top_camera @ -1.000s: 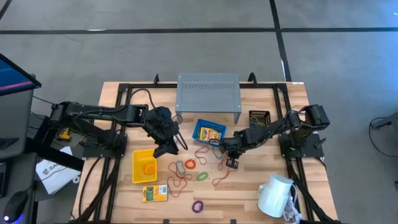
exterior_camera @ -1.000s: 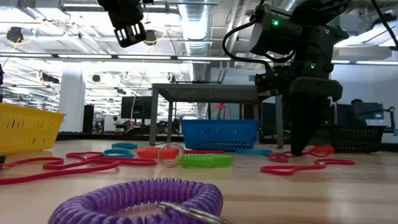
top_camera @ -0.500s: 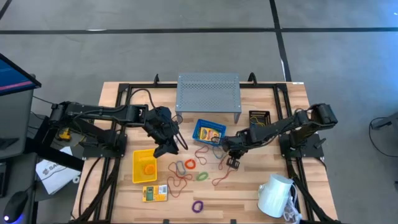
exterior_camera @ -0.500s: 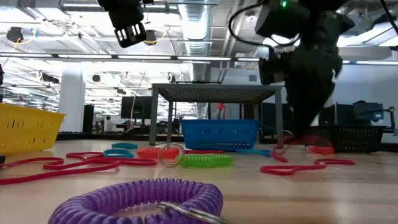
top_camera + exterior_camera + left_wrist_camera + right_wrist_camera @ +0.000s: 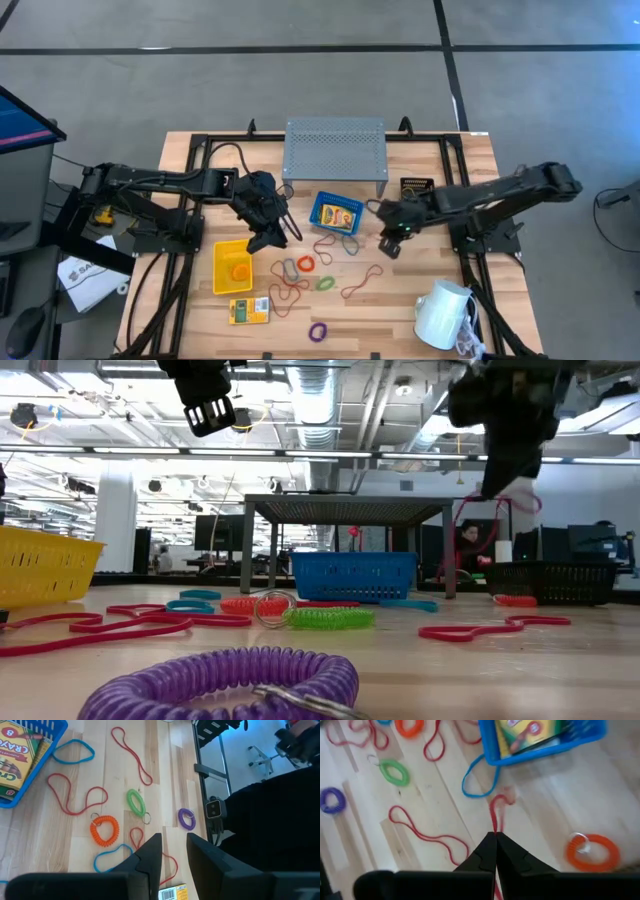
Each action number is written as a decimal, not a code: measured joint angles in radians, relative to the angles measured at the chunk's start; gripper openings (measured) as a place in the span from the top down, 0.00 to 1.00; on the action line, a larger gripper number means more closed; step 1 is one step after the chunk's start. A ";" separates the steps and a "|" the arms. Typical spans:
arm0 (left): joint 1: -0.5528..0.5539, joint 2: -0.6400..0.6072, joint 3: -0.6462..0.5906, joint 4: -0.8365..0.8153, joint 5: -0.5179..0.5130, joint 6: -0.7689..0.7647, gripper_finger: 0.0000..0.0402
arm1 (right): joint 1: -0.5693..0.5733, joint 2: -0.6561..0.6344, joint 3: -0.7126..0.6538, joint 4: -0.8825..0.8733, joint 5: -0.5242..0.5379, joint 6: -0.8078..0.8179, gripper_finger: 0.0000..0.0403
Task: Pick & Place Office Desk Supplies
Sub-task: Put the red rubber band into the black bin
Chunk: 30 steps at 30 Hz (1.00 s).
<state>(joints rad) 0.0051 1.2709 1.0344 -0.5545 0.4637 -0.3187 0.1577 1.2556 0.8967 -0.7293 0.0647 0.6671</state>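
1. Holding a thin red loop (image 5: 496, 812) in my right gripper (image 5: 391, 245); fingers pinched fully together on it, lifted clear of the table (image 5: 470, 200). In the low view the loop (image 5: 478, 530) dangles from the fingertips.
2. Right gripper sits just beside the blue bin (image 5: 336, 213), between it and the black-mesh bin (image 5: 417, 187).
3. Blue bin holds a yellow printed packet (image 5: 530, 732). A blue loop (image 5: 479, 777) lies against its wall.
4. My left gripper (image 5: 268, 240) hangs above the table near the yellow bin (image 5: 232, 267), jaws partly parted, nothing between them.
5. Yellow bin has something orange inside (image 5: 240, 269); what it is I cannot tell.
6. Loose on the wood between the two grippers: an orange coil (image 5: 104, 830), a green coil (image 5: 135, 802), several red loops (image 5: 75, 795), another blue loop (image 5: 111, 857).
7. Purple coil (image 5: 318, 331) lies apart, near the front edge; it fills the foreground of the low view.
8. A second orange coil (image 5: 592, 851) rests on the table close to my right gripper.
9. Another yellow packet (image 5: 249, 311) lies flat just in front of the yellow bin.
10. Grey riser (image 5: 335, 146) stands at the back; white mug (image 5: 443, 313) at the front right corner.
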 joint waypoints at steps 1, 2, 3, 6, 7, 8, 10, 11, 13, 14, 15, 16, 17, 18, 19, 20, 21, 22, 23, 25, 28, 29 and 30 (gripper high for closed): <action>0.000 0.000 0.000 0.001 0.000 0.000 0.79 | 0.000 -0.028 0.000 -0.015 0.012 0.009 1.00; 0.000 0.000 0.000 0.000 0.000 0.000 0.79 | 0.000 -0.055 0.000 -0.030 0.020 0.018 1.00; 0.000 0.000 0.000 0.000 0.000 0.000 0.79 | 0.000 -0.081 0.000 -0.044 0.032 0.029 1.00; 0.000 0.000 0.000 0.000 0.000 0.000 0.79 | 0.000 -0.156 0.000 -0.080 0.069 0.062 1.00; 0.000 0.000 0.000 0.000 -0.003 0.000 0.79 | 0.000 -0.178 0.000 -0.090 0.074 0.071 1.00; 0.000 0.000 0.000 0.001 -0.007 0.000 0.79 | -0.002 -0.203 0.000 -0.105 0.083 0.081 1.00; 0.000 0.000 0.000 0.000 -0.012 0.000 0.79 | -0.008 -0.245 0.001 -0.132 0.106 0.096 1.00; 0.000 0.000 0.000 0.000 -0.012 0.000 0.79 | -0.011 -0.268 0.001 -0.151 0.117 0.103 1.00; 0.000 0.000 0.000 0.001 -0.013 0.000 0.79 | -0.021 -0.307 0.001 -0.200 0.137 0.122 1.00; 0.000 0.000 0.000 0.001 -0.015 0.000 0.79 | -0.029 -0.326 0.001 -0.224 0.147 0.130 1.00; 0.000 0.000 0.000 0.001 -0.025 0.000 0.79 | -0.036 -0.344 0.001 -0.253 0.151 0.139 1.00; 0.000 0.000 0.000 0.001 -0.035 0.000 0.79 | -0.045 -0.362 0.001 -0.284 0.158 0.148 1.00; 0.000 0.000 0.000 0.004 -0.045 0.001 0.79 | -0.056 -0.379 0.001 -0.310 0.165 0.158 1.00; 0.000 0.000 0.000 0.012 -0.049 0.000 0.79 | -0.066 -0.393 0.001 -0.335 0.173 0.169 1.00; 0.000 0.000 0.000 0.031 -0.050 0.000 0.79 | -0.078 -0.409 0.001 -0.361 0.174 0.173 1.00; 0.000 0.000 0.000 0.058 -0.050 0.000 0.79 | -0.091 -0.423 0.001 -0.383 0.175 0.175 1.00; 0.000 -0.002 0.000 0.086 -0.050 0.001 0.79 | -0.106 -0.435 0.001 -0.400 0.176 0.175 1.00; 0.000 -0.004 0.000 0.115 -0.052 0.001 0.79 | -0.121 -0.446 0.001 -0.415 0.177 0.175 1.00; 0.000 -0.006 0.000 0.158 -0.053 0.005 0.79 | -0.137 -0.455 0.001 -0.432 0.177 0.175 1.00; 0.000 -0.007 0.000 0.248 -0.070 0.029 0.79 | -0.169 -0.471 0.001 -0.464 0.177 0.175 1.00; -0.007 -0.024 -0.001 0.336 -0.145 0.068 0.79 | -0.216 -0.487 0.002 -0.508 0.176 0.171 1.00; -0.009 -0.027 0.001 0.367 -0.178 0.082 0.79 | -0.230 -0.491 0.002 -0.520 0.175 0.170 1.00; -0.012 -0.032 0.002 0.376 -0.213 0.100 0.79 | -0.245 -0.492 0.002 -0.530 0.175 0.165 1.00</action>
<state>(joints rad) -0.0065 1.2384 1.0362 -0.1786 0.2507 -0.2191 -0.0869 0.7632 0.8982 -1.2598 0.2398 0.8320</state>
